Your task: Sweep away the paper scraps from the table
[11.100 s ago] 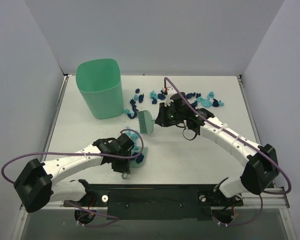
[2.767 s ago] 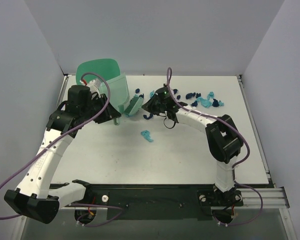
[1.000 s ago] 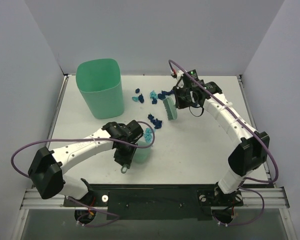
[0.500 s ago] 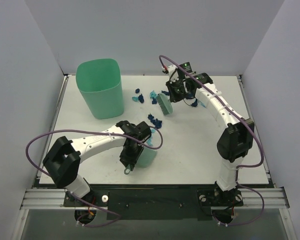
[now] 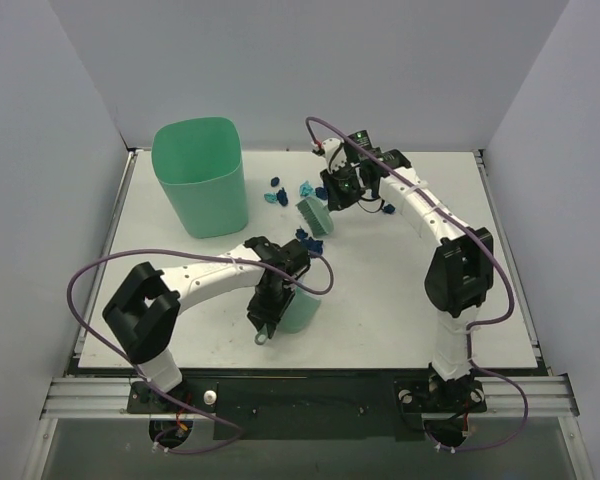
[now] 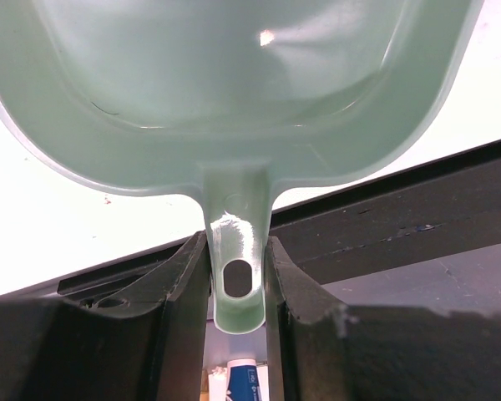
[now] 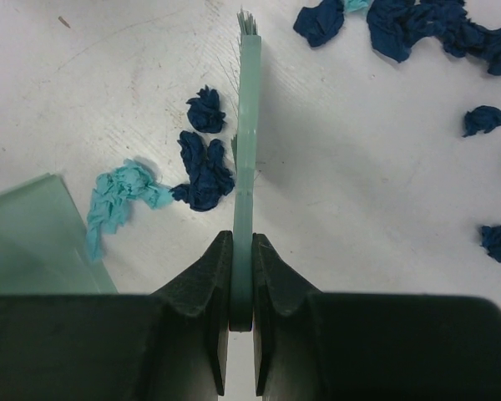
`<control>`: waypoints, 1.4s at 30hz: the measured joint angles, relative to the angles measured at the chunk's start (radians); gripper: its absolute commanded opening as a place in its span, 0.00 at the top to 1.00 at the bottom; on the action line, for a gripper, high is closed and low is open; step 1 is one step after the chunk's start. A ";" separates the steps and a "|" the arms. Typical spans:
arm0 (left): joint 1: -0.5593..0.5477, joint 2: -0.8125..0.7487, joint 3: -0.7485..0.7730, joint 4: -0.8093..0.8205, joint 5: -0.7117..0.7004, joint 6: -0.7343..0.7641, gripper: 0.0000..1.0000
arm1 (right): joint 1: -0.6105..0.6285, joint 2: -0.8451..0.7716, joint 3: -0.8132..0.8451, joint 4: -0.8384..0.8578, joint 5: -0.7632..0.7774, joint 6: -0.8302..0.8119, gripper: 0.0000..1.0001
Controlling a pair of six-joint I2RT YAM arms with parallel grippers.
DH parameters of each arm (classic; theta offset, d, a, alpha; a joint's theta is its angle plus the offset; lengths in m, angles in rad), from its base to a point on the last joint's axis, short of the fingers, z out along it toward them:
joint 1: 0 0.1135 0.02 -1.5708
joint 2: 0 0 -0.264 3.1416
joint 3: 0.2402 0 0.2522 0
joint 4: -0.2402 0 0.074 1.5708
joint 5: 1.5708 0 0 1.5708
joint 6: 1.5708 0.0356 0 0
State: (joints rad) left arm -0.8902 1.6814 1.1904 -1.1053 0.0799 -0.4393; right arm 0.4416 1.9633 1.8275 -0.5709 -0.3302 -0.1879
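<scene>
Navy and turquoise paper scraps (image 5: 307, 238) lie on the white table (image 5: 400, 290), with more further back (image 5: 280, 195) and behind the right wrist (image 5: 382, 207). My left gripper (image 5: 269, 305) is shut on the handle (image 6: 236, 267) of the mint-green dustpan (image 5: 298, 311), whose mouth faces the nearest scraps. My right gripper (image 5: 338, 192) is shut on the thin handle (image 7: 248, 167) of the mint-green brush (image 5: 310, 214), just behind those scraps. In the right wrist view, navy scraps (image 7: 204, 167) and a turquoise one (image 7: 117, 199) lie left of the brush, next to the dustpan's edge (image 7: 33, 238).
A tall mint-green bin (image 5: 200, 178) stands at the back left of the table. Several navy scraps (image 7: 426, 29) lie to the right of the brush in the right wrist view. Grey walls close in three sides.
My right gripper has carried the brush left and nearer, towards the scraps in front of the dustpan. The left arm has shifted the dustpan slightly right.
</scene>
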 measured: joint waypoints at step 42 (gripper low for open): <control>0.158 0.173 0.139 0.189 0.021 0.036 1.00 | 0.038 -0.117 -0.175 -0.092 -0.198 0.053 1.00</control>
State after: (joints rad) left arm -0.7322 1.8542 1.3296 -0.9161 0.1005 -0.4034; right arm 0.4797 1.8462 1.6527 -0.6632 -0.5282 -0.1345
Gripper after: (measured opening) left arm 0.353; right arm 0.070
